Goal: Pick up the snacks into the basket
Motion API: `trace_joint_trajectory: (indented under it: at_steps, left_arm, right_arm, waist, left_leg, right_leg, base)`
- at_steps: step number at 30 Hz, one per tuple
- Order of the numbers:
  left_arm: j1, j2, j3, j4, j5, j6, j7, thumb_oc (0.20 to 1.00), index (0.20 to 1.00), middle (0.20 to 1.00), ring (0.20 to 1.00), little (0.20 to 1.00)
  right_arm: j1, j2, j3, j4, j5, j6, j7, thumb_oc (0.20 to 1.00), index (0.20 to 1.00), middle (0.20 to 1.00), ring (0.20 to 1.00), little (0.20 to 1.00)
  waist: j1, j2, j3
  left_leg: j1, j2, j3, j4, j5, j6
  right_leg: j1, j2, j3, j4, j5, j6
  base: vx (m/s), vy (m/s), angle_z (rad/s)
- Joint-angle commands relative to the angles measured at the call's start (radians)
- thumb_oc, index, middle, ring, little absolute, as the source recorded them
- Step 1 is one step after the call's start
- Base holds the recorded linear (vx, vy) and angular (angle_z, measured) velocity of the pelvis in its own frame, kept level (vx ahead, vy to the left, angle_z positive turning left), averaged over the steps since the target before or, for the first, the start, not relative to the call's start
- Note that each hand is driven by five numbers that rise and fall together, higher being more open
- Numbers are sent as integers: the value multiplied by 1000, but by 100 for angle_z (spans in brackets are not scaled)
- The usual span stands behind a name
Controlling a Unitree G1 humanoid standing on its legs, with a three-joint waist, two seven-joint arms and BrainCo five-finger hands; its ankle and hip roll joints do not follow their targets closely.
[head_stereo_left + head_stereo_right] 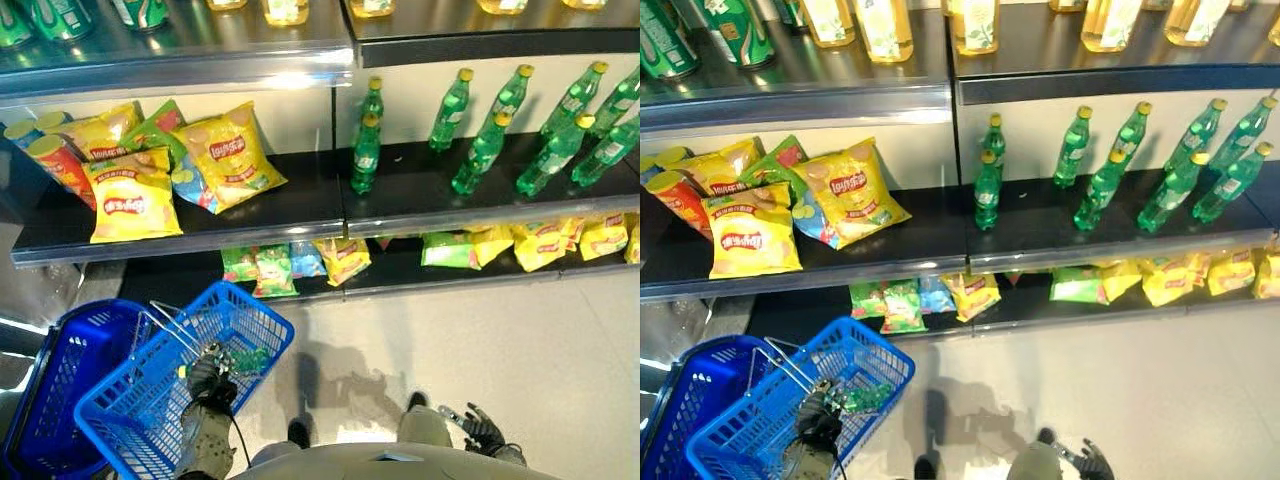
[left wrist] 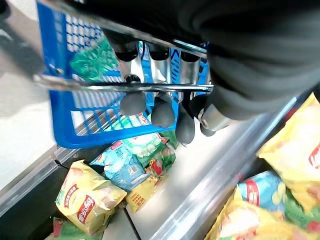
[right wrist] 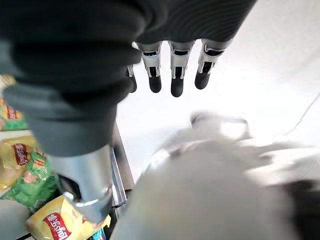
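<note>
Two robot hands at the frame's bottom, snack shelves above.
Left hand (image 1: 210, 385), lower left, curls its fingers round the blue basket (image 1: 120, 405)'s wire handle (image 2: 125, 86); a green bottle (image 2: 92, 59) lies inside. Right hand (image 1: 483, 430), lower right, hangs relaxed and empty. Yellow chip bags (image 1: 130, 195) sit upper left.

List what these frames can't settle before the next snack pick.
- Basket contents: a green bottle shows inside, the rest unclear in the eye views.
- Left hand on the basket handle: the thumb is hidden by its cover.
- Bottom-shelf snack bags: partly hidden under the shelf edge.
</note>
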Motion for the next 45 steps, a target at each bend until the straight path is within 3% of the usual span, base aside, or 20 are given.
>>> trace_joint_trajectory:
  at_steps: [1,3,4,6,9,13,15,19,21,24,25,30,36,37,38,39,41,43,45]
  left_arm:
    - [-34,7,-9,-217,51,-102,-84,200,200,200,200,200]
    - [-35,-1,-3,-221,28,-101,-80,200,200,200,200,200]
    - [-44,-4,3,-227,11,-108,-77,200,200,200,200,200]
    - [-52,-5,1,-229,-6,-108,-74,200,200,200,200,200]
    - [-55,-6,-8,-232,-13,-101,-65,200,200,200,200,200]
    - [-61,11,-15,-231,-8,-110,-47,200,200,200,200,200]
    - [-68,13,-20,-214,-11,-112,-42,200,200,200,200,200]
    - [-74,14,-27,-200,-24,-105,-47,200,200,200,200,200]
    - [-72,27,-34,-201,-12,-102,-53,200,200,200,200,200]
    - [-58,39,-24,-224,1,-98,-61,200,200,200,200,200]
    - [-48,46,-17,-240,3,-97,-66,200,200,200,200,200]
    - [-41,59,-1,-254,21,-97,-79,200,200,200,200,200]
    - [-23,47,-13,-260,38,-86,-85,200,200,200,200,200]
    - [-22,47,-16,-262,37,-84,-88,200,200,200,200,200]
    - [-26,49,-29,-260,44,-79,-85,200,200,200,200,200]
    - [-26,48,-29,-260,44,-79,-85,200,200,200,200,200]
    - [-36,49,-37,-256,46,-79,-87,200,200,200,200,200]
    - [-31,48,-31,-255,56,-79,-91,200,200,200,200,200]
    - [-32,42,-33,-250,51,-81,-91,200,200,200,200,200]
  right_arm:
    - [-31,-27,15,43,37,-50,0,1000,1000,1000,1000,1000]
    - [-43,-28,19,61,27,-47,-5,1000,1000,1000,1000,1000]
    - [-54,-35,21,60,21,-47,-7,1000,1000,1000,1000,1000]
    - [-62,-45,22,62,20,-44,-11,1000,1000,1000,1000,1000]
    - [-63,-51,8,80,14,-34,-24,1000,1000,1000,1000,1000]
    - [-39,-50,-16,73,27,-40,-42,1000,1000,1000,1000,1000]
    - [-30,-51,-23,71,32,-41,-44,1000,1000,1000,1000,1000]
    - [-31,-52,-34,76,26,-39,-47,1000,1000,1000,1000,1000]
    - [-25,-44,-60,70,13,-32,-48,1000,1000,1000,1000,1000]
    - [-42,-41,-57,70,-6,-22,-49,1000,1000,1000,1000,1000]
    - [-45,-38,-51,66,-16,-20,-47,1000,1000,1000,1000,1000]
    - [-34,-27,-33,43,-44,-17,-31,1000,1000,1000,1000,1000]
    - [-35,-34,-23,36,-62,-14,-34,1000,1000,1000,1000,1000]
    - [-35,-36,-23,35,-63,-15,-35,1000,1000,1000,1000,1000]
    - [-40,-37,-17,31,-58,-19,-33,1000,1000,1000,1000,1000]
    - [-40,-38,-17,31,-58,-19,-33,1000,1000,1000,1000,1000]
    - [-36,-39,-12,22,-39,-31,-26,1000,1000,1000,1000,1000]
    - [-34,-39,-8,30,-34,-33,-24,1000,1000,1000,1000,1000]
    - [-38,-42,-3,41,-38,-32,-27,1000,1000,1000,1000,1000]
  waist:
    - [-3,-11,-36]
    - [13,-14,-29]
    - [24,-21,-10]
    - [34,-29,6]
    - [35,-52,-6]
    - [14,-36,-27]
    - [8,-13,-30]
    - [0,2,-28]
    - [3,-11,-36]
    - [15,-22,-27]
    - [25,-27,-26]
    - [36,-45,-32]
    - [56,-48,-29]
    - [58,-45,-23]
    - [44,-31,-8]
    - [45,-31,-8]
    - [21,-12,3]
    - [20,-8,2]
    - [4,-2,10]
  left_leg:
    - [0,-140,11,0,-5,59]
    - [-2,-133,15,56,-10,51]
    - [-41,-125,16,149,-2,29]
    - [-92,-103,-5,205,3,-2]
    - [-121,-6,15,188,4,-17]
    - [-125,190,29,74,166,-76]
    - [-122,229,4,6,207,-103]
    - [-124,218,4,0,184,-115]
    - [-110,150,43,2,133,-91]
    - [-88,87,85,0,92,-51]
    - [-82,65,97,0,79,-37]
    - [-72,-10,101,0,32,0]
    - [-48,-76,118,0,-17,32]
    - [-46,-80,121,0,-19,39]
    - [-46,-81,120,0,-19,52]
    - [-46,-81,122,0,-19,52]
    - [-38,-75,115,0,-14,56]
    - [-23,-81,118,0,-31,48]
    - [-15,-74,124,0,-24,40]
  right_leg:
    - [96,9,35,-167,103,19]
    - [129,6,47,-193,107,15]
    - [138,-12,41,-202,115,15]
    - [145,-29,41,-215,116,12]
    - [160,-72,38,-238,111,33]
    - [163,-113,29,-211,73,56]
    - [176,-127,29,-200,51,72]
    - [206,-166,37,-197,52,93]
    - [201,-241,55,-195,133,131]
    - [156,-295,58,-152,239,135]
    - [149,-319,38,-151,285,142]
    - [167,-383,-35,-173,398,168]
    - [160,-445,-146,-133,468,179]
    - [153,-446,-169,-105,462,176]
    - [119,-391,-151,-32,395,157]
    - [116,-391,-149,-28,393,157]
    - [71,-257,-102,-26,243,110]
    - [56,-219,-142,-79,205,111]
    - [23,-198,-149,-147,217,95]
  base:
    - [75,-22,49]
    - [54,-34,25]
    - [3,-26,5]
    - [-24,38,-2]
    - [69,126,0]
    - [154,274,3]
    - [166,297,6]
    - [199,409,6]
    - [210,472,6]
    - [93,375,-18]
    - [72,326,-65]
    - [108,278,-26]
    - [83,231,-14]
    - [37,268,-23]
    - [9,192,-20]
    - [18,188,-14]
    - [58,88,-12]
    - [97,30,-20]
    - [87,-64,-7]
